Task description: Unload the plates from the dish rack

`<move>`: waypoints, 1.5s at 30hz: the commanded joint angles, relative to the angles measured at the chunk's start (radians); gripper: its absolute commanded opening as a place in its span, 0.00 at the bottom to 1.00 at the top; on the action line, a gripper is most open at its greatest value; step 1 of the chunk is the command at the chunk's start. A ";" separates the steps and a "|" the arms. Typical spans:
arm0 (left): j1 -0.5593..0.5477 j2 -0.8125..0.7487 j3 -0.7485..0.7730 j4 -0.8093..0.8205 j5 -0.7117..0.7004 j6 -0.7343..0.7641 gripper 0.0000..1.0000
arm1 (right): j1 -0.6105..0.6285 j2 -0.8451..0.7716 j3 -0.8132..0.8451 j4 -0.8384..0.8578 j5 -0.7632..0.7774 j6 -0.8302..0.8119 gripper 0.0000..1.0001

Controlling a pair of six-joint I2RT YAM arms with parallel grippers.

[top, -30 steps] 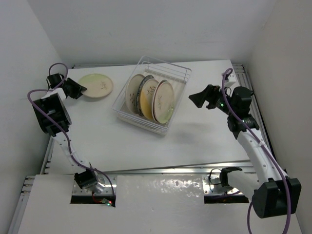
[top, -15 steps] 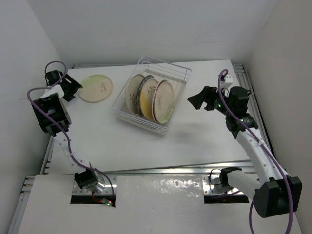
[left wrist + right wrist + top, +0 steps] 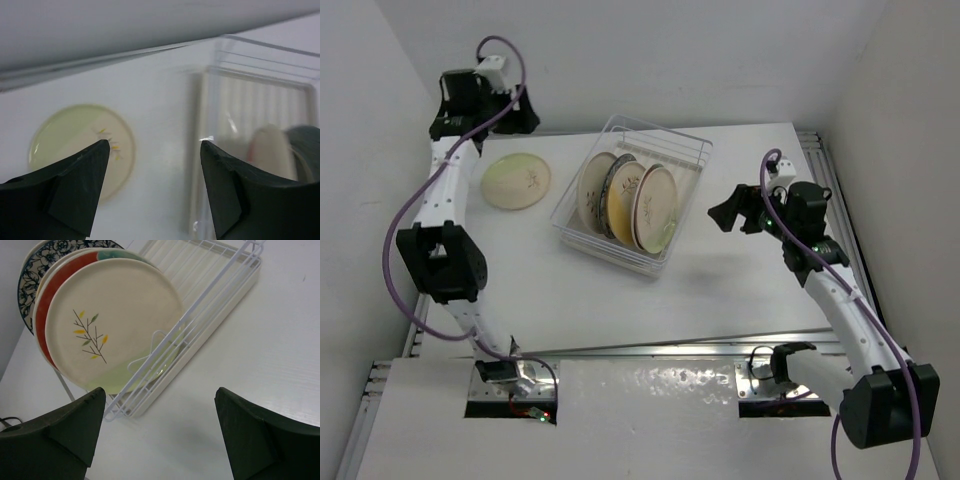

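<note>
Plates (image 3: 625, 198) stand on edge in the dish rack (image 3: 678, 150) at the middle of the table (image 3: 740, 300), leaning together in a close row. One yellowish plate (image 3: 516, 180) lies flat on the table to the rack's left, apart from it. Judging by that, you are part way through the unloading, with the next pick not yet begun. Your left gripper (image 3: 523, 116) hangs high over the back left corner, its fingers spread with nothing between them. Your right gripper (image 3: 727, 212) hovers near the rack's right side, fingers parted and empty, facing the outermost plate. That is a cream plate (image 3: 112, 322) with a sprig motif; behind it sit a red-and-teal plate (image 3: 42, 325) and a blue-and-white plate (image 3: 29, 277). The next move likely falls to your left arm: put one finger in front of the upper rim of the plate at the rack's left end and the other in the thin gap behind it. Then lift straight up so the plate clears the rack wall without dragging its neighbours
</note>
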 commanded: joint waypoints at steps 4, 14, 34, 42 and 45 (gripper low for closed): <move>-0.223 -0.092 0.083 -0.307 0.019 0.265 0.72 | 0.004 0.011 -0.006 -0.013 -0.025 -0.072 0.89; -0.396 -0.101 -0.004 -0.343 -0.139 0.262 0.72 | 0.004 -0.025 -0.066 -0.013 -0.032 -0.070 0.89; -0.449 -0.098 -0.129 -0.251 -0.170 0.080 0.00 | 0.006 -0.091 -0.110 -0.060 0.007 -0.086 0.90; -0.449 -0.115 0.047 -0.211 -0.311 0.044 0.00 | 0.004 -0.098 -0.107 -0.065 0.010 -0.095 0.90; -0.447 -0.092 0.186 -0.221 -0.339 0.052 0.00 | 0.004 -0.100 -0.104 -0.064 0.011 -0.098 0.90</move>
